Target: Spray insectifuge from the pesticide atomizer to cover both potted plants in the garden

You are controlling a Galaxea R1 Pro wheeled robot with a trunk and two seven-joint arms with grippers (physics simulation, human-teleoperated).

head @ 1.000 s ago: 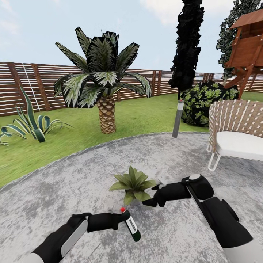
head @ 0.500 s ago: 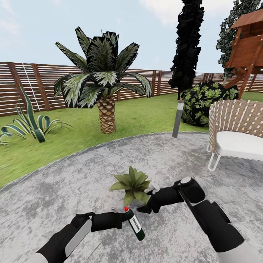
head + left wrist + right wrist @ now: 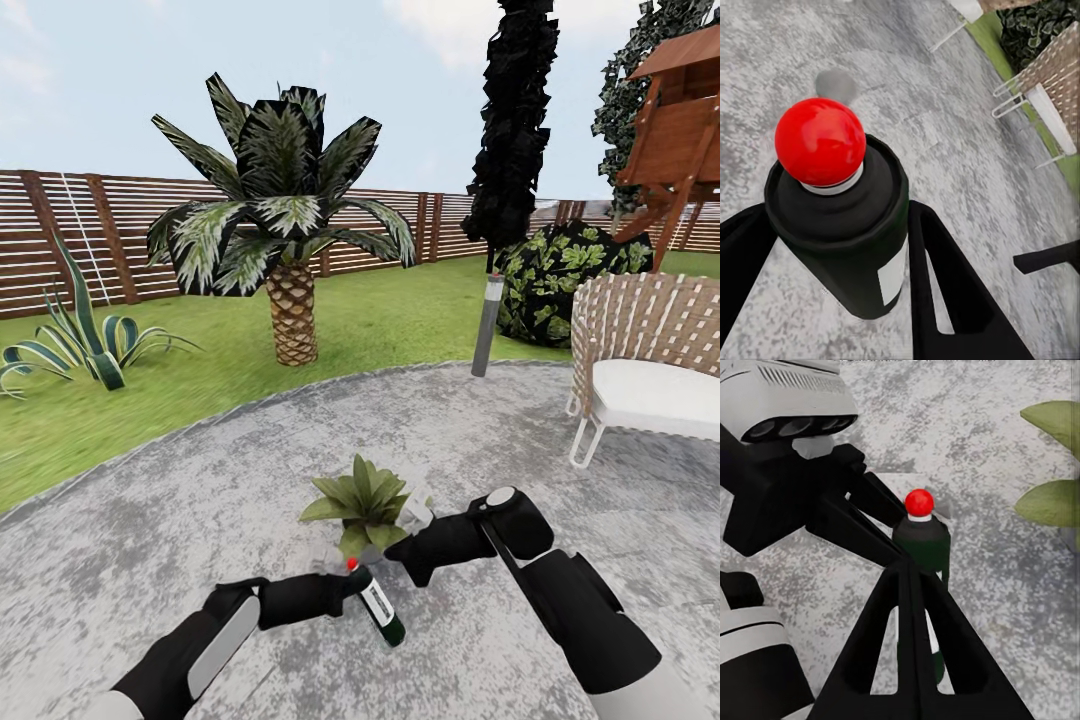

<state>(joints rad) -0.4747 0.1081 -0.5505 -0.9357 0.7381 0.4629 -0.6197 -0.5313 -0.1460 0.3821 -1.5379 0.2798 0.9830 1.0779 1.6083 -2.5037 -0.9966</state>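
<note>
The left end effector (image 3: 345,592) grips the pesticide atomizer (image 3: 377,604) by its upper body, low over the grey stone paving (image 3: 150,520). In the head view the bottle tilts, its red knob (image 3: 352,565) up toward the potted plant (image 3: 362,502) and its base slanting down and to the robot's right. The white label band shows along the side of the dark body.

In the left wrist view the atomizer (image 3: 844,225) sits between the 2 black fingers (image 3: 945,285), 1 on each side, both pressed against the dark shoulder just under the red knob (image 3: 820,141).

The right end effector (image 3: 415,555) reaches in from the robot's right and hangs just beside the atomizer's top, between the bottle and the plant's leaves. In the right wrist view its 2 black fingers (image 3: 937,660) come together to a point right in front of the atomizer (image 3: 922,544), so the jaws look narrow; whether they touch the bottle I cannot tell. The left arm's white and black housing (image 3: 791,412) lies to the left of the bottle there, and 2 green leaves (image 3: 1050,502) show at the edge.

The plant stands on the paving just beyond both end effectors. Farther off, a palm (image 3: 285,210) rises from the lawn (image 3: 380,320), a spiky clump (image 3: 85,340) grows by the brown slat fence (image 3: 60,240), and a woven chair (image 3: 645,365) stands on the paving at the right.
</note>
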